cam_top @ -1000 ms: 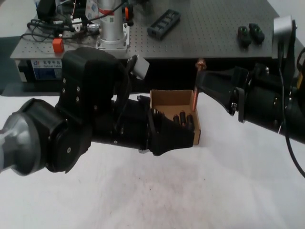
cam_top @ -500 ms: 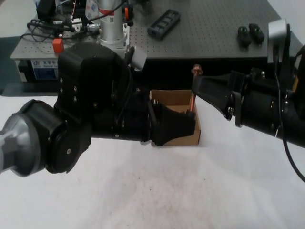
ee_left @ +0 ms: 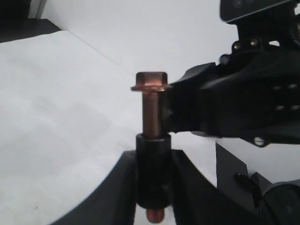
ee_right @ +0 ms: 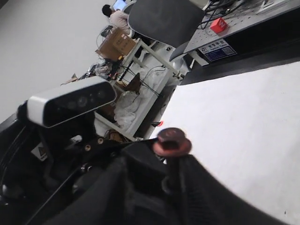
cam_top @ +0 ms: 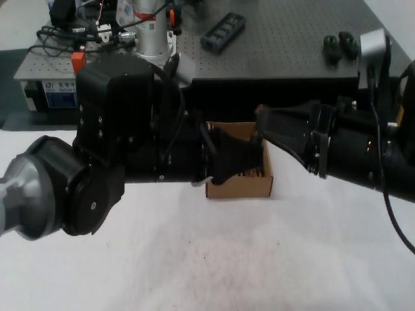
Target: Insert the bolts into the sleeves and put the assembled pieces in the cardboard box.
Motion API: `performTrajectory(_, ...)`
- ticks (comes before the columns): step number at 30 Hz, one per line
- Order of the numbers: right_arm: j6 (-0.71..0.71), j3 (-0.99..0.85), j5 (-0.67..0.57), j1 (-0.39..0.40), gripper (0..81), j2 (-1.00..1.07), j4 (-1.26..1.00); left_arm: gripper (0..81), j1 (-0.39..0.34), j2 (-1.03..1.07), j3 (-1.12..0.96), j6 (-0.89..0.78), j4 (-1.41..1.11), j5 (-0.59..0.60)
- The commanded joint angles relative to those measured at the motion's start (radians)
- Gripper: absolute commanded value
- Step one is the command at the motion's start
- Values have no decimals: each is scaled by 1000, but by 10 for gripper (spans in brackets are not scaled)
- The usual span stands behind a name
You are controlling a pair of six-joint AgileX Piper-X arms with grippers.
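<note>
A copper bolt point(ee_left: 150, 86) with a flanged hex head stands upright, its shaft run through a black sleeve point(ee_left: 153, 171); its tip pokes out below the sleeve. My left gripper point(ee_left: 153, 197) is shut on the sleeve. My right gripper point(ee_right: 171, 183) is shut on the bolt point(ee_right: 171, 140) just under the head. In the high view the left gripper point(cam_top: 237, 159) and right gripper point(cam_top: 262, 129) meet tip to tip above the cardboard box point(cam_top: 240, 186), hiding most of its inside.
Behind the white table runs a dark perforated bench point(cam_top: 285, 39) with a black tray point(cam_top: 224, 29), two small black parts point(cam_top: 340, 45), a red block point(cam_top: 78, 61), a metal post and cables. White tabletop lies free in front of the box.
The right gripper came left and down with the bolt, which stood free above the box and now sits in the sleeve. The left gripper rose slightly over the box.
</note>
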Motion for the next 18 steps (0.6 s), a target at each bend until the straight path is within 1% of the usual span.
performTrajectory(1,4,-5,-59,6,474,-15,-6,6,0,-13,-9,6,-26,-37)
performTrajectory(3,4,-5,-64,-16,456,-25,-2,6,0,-13,-9,6,-26,-92)
performTrajectory(5,4,-5,-67,-51,433,-47,36,6,0,-13,-9,6,-51,-186)
performTrajectory(7,-29,-5,-69,-97,428,-86,140,6,0,-13,-16,-1,-67,-329)
performTrajectory(9,-103,-5,-69,-153,428,-142,287,6,0,5,-44,-47,-53,-492)
performTrajectory(10,-150,-5,-65,-181,428,-171,367,6,4,27,-74,-67,-24,-528)
performTrajectory(12,-224,-5,-33,-224,428,-222,504,6,12,94,-169,-70,57,-531)
performTrajectory(14,-280,-5,35,-259,428,-259,623,6,13,190,-293,-61,167,-554)
performTrajectory(18,-341,-5,150,-279,428,-302,806,6,13,390,-544,13,389,-622)
